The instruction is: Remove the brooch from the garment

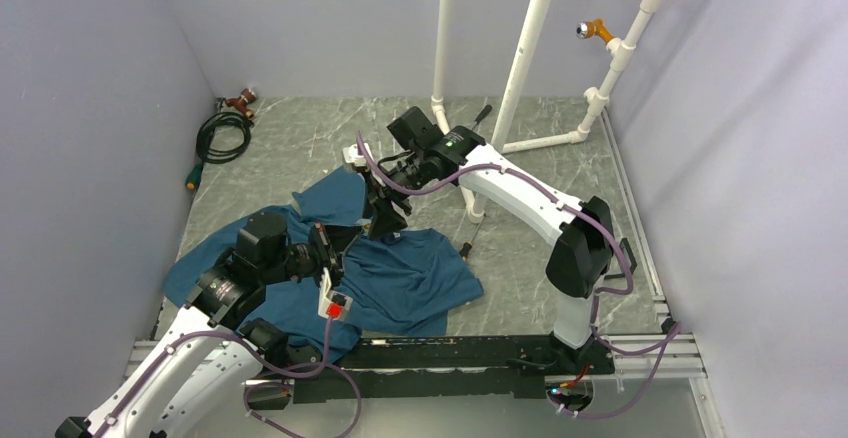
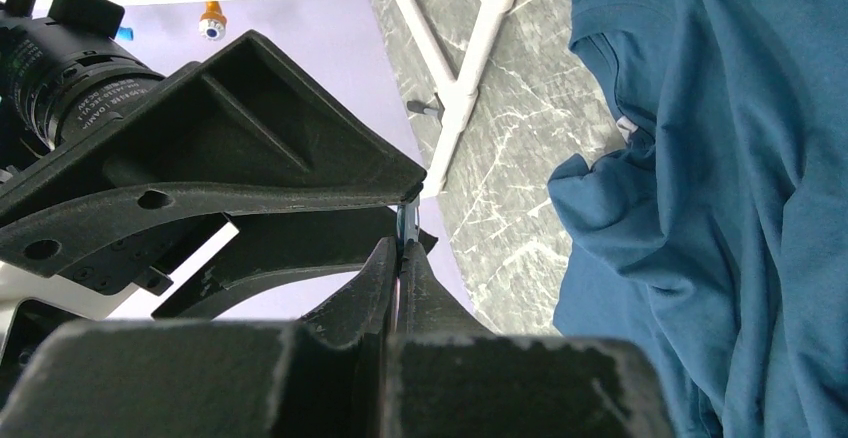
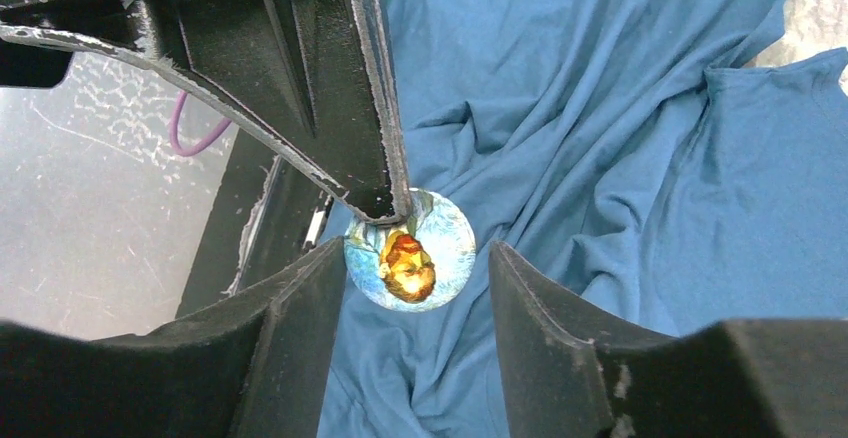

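The brooch (image 3: 415, 258) is a small round badge with a pale blue face and an orange-haired portrait. My left gripper (image 2: 403, 248) is shut on its top edge; the brooch (image 2: 404, 220) shows edge-on as a thin bluish sliver between those tips. In the right wrist view the left gripper's fingers (image 3: 385, 193) reach in from the upper left. My right gripper (image 3: 415, 248) is open, one finger on each side of the brooch, not touching it. The teal-blue garment (image 1: 410, 278) lies crumpled below (image 3: 600, 138) and beside it (image 2: 740, 208). In the top view both grippers (image 1: 345, 243) (image 1: 385, 220) meet over the cloth and the brooch shows as a small spot between their tips.
A white pipe frame (image 1: 520, 68) stands at the back and also shows in the left wrist view (image 2: 450, 108). A coiled black cable (image 1: 222, 138) lies at the back left. A dark slim tool (image 1: 466, 248) lies beside the garment's right edge. A black rail (image 1: 450, 353) runs along the front.
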